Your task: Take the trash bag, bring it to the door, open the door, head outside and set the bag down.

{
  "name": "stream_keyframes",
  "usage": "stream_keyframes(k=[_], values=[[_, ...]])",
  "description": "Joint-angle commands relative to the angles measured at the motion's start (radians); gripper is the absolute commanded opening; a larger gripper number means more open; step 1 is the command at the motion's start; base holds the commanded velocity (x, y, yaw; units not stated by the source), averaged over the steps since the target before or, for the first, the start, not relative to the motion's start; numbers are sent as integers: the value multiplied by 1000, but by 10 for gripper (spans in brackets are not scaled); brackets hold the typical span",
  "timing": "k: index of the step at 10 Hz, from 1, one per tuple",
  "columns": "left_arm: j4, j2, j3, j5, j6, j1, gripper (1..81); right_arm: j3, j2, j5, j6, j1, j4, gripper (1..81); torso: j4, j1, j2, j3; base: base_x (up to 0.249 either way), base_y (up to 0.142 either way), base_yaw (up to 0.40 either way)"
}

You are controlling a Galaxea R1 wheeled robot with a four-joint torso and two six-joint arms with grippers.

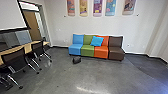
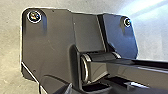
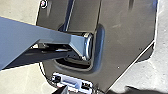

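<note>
Right pincer [image 3: 62, 90] hangs above grey floor [image 1: 100, 73], black bag [image 1: 77, 60] lying near the sofa [image 1: 87, 50].

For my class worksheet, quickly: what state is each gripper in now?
Left gripper: open or closed cannot be told.
Right gripper: cannot be told either.

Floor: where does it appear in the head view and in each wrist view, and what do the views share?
Head view: the floor spreads across the foreground, up to the multicolored sofa and under the mesh chairs.
Left wrist view: it lies beyond the edges of the robot's dark plate.
Right wrist view: likewise, past the plate's edges.
Shared landmark: the plate, for the two wrist views.
</note>
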Motion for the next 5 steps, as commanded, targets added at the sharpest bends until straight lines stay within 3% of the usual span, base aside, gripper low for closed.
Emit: stream_keyframes(k=[1,5], values=[[-3,2,6,58,4,-47,811,-6,-2,-55,-3,32,-11,811,0,0,0,0,137,63,0],[-4,2,6,58,4,-47,811,-6,1,-55,-3,35,-11,811,0,0,0,0,128,70,0]])
